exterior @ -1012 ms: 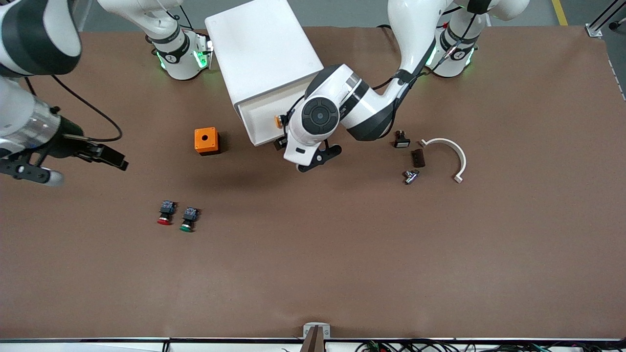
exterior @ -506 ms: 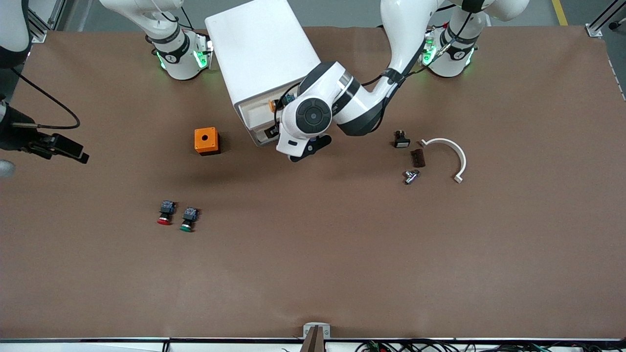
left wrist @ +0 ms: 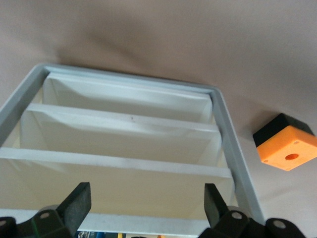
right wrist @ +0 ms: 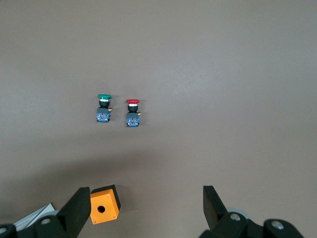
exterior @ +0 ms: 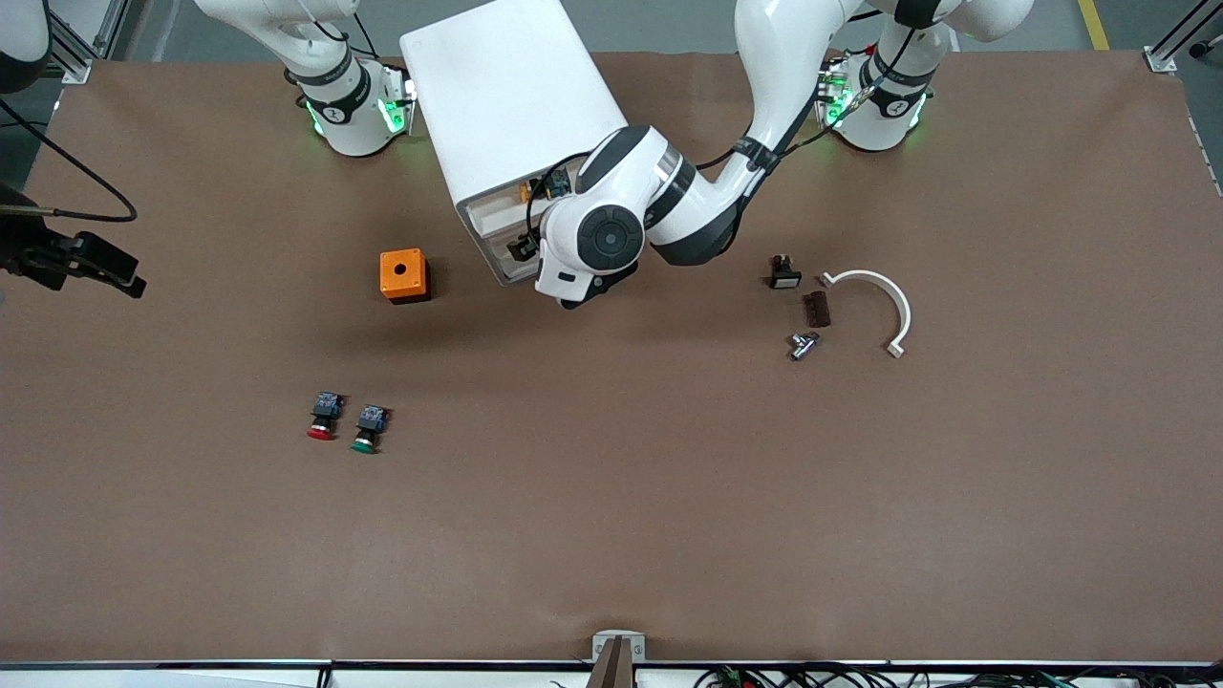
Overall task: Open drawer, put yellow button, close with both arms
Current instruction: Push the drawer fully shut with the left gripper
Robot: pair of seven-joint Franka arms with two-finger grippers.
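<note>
At the front of the white cabinet, the drawer at its top stood pulled out only a little way, its white tray showing. Within that tray lay the yellow button, close to the cabinet's face and partly hidden under the left arm's wrist. The left gripper sat low in front of the cabinet, facing the stacked drawer fronts, with its two black fingers spread wide and pinching nothing. Whether a finger touched the drawer could not be told.

The right gripper hung over the table well apart from the cabinet, at the right arm's end, fingers likewise spread and empty.

An orange box with a black base stood near the cabinet, toward the right arm's end. Nearer the front camera than the cabinet, the red-capped button and the green-capped button lay just beside each other. Toward the left arm's end from the cabinet lay a curved white piece and a few small dark and metal parts.
</note>
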